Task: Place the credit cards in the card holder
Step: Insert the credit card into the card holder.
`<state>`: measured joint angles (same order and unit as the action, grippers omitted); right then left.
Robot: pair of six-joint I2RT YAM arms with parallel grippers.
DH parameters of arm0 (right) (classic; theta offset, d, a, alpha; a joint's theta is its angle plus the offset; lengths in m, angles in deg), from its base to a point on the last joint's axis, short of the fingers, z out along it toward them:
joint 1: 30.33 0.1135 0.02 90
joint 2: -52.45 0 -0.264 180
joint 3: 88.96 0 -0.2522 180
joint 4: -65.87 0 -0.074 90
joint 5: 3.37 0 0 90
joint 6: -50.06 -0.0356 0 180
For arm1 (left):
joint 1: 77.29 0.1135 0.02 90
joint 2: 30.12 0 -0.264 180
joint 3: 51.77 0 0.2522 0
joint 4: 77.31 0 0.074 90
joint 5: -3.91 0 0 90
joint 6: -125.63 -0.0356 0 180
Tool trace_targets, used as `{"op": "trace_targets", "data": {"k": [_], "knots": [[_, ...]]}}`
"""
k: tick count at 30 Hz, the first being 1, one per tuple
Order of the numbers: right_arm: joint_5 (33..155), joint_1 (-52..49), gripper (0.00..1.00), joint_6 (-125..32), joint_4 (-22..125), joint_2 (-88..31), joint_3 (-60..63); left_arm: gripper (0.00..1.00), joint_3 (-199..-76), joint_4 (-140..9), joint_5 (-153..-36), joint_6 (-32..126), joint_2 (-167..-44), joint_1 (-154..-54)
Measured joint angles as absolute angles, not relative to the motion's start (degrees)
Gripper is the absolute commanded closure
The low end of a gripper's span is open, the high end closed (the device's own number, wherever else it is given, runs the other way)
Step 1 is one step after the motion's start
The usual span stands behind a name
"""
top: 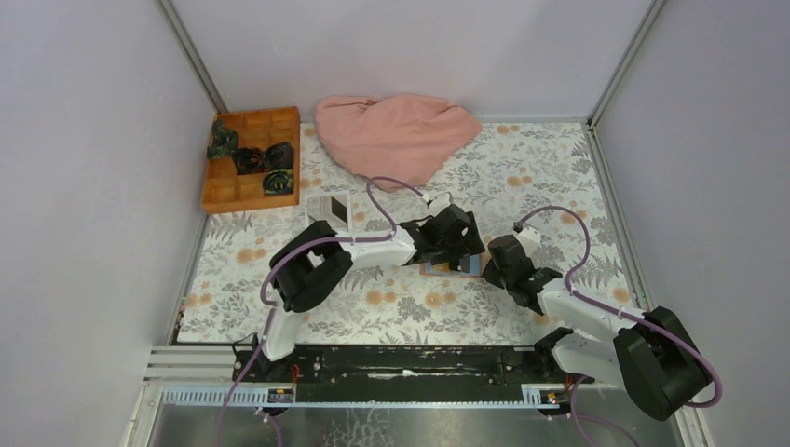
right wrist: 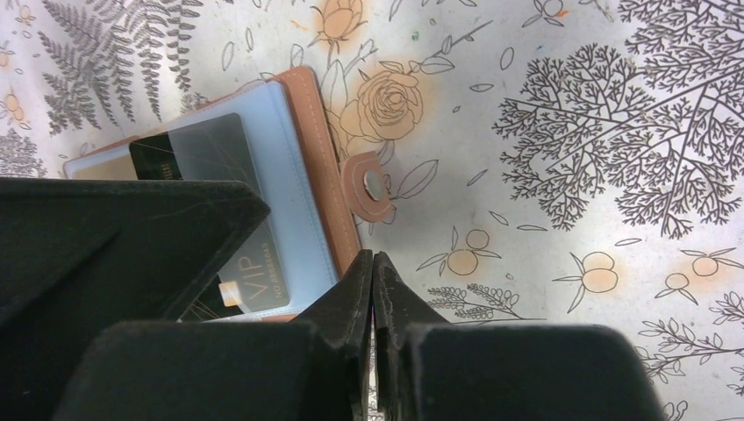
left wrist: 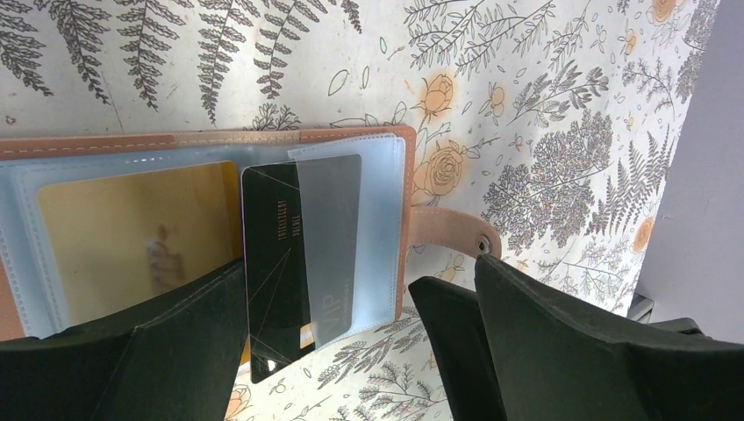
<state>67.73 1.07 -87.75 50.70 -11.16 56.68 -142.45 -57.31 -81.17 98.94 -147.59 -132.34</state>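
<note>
two cards are showing in the holder (left wrist: pixel 132 145), which is lying open on the table (left wrist: pixel 526 88) between the grippers: a gold card (left wrist: pixel 132 237) sitting fully behind clear plastic, and a black card (left wrist: pixel 281 263) sitting only partway into its sleeve (left wrist: pixel 382 219), lower end sticking out. the left gripper (left wrist: pixel 351 281) is hovering over it, fingers spread wide, carrying nothing. the right gripper (right wrist: pixel 373 259) is sitting just beside the holder's strap edge, fingers pressed together on nothing. the black card is looking thin, stiff, light and slick, the sleeve floppy; i'm judging the exposed end the place for pinching or pushing.
</note>
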Motion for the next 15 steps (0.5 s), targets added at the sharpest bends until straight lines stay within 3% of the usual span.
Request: {"op": "trace_targets", "data": {"k": [15], "knots": [[67.84,1.07,0.97,-87.75,51.16,-11.45,57.44,0.0,-142.06,-56.19,-79.64,97.1,-146.76,-133.37]]}}
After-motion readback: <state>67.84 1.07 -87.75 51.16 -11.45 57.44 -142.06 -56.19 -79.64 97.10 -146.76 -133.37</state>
